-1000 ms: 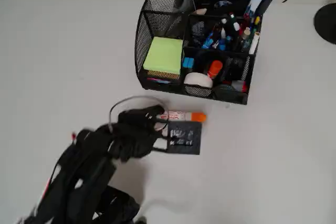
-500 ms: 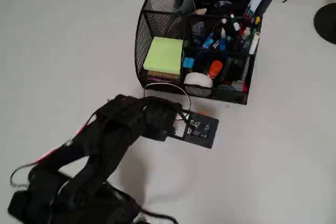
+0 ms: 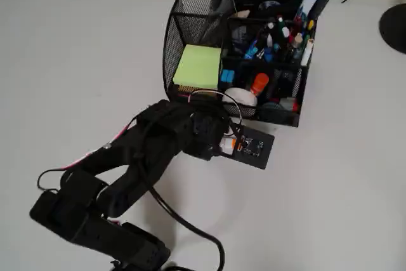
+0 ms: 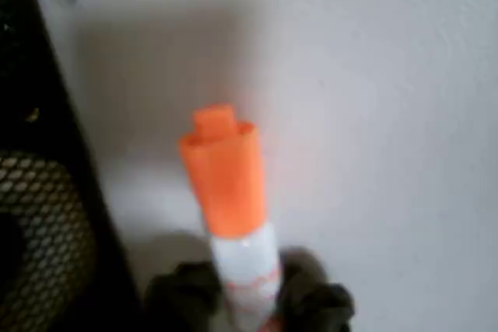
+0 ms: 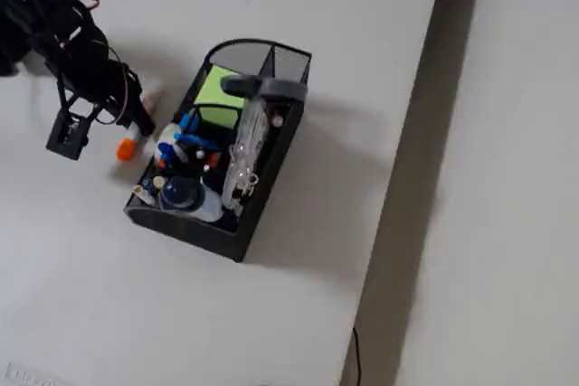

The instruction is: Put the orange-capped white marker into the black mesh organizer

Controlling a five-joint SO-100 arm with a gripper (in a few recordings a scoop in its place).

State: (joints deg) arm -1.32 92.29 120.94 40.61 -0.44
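Note:
My gripper (image 3: 223, 145) is part open around the orange-capped white marker (image 3: 236, 146), just in front of the black mesh organizer's (image 3: 190, 17) near wall. In the wrist view the marker (image 4: 226, 184) points away from me, orange cap up, with a dark finger (image 4: 180, 298) on each side of its white barrel; my gripper (image 4: 247, 297) has not clamped it yet. The organizer's mesh (image 4: 39, 223) fills that view's left edge. In the fixed view the marker's cap (image 5: 125, 148) sticks out below my gripper (image 5: 136, 124), left of the organizer (image 5: 271, 146).
The organizer holds a yellow-green sticky pad (image 3: 198, 66), several pens (image 3: 273, 36), a tape roll (image 3: 240, 96) and a short orange-topped item (image 3: 259, 84). A flat black plate (image 3: 255, 147) rides on the gripper. A black round base (image 3: 394, 26) sits top right. The table's edge (image 5: 425, 133) runs behind the organizer.
The arm moved down and right to the marker's spot on the table, near the organizer's front wall.

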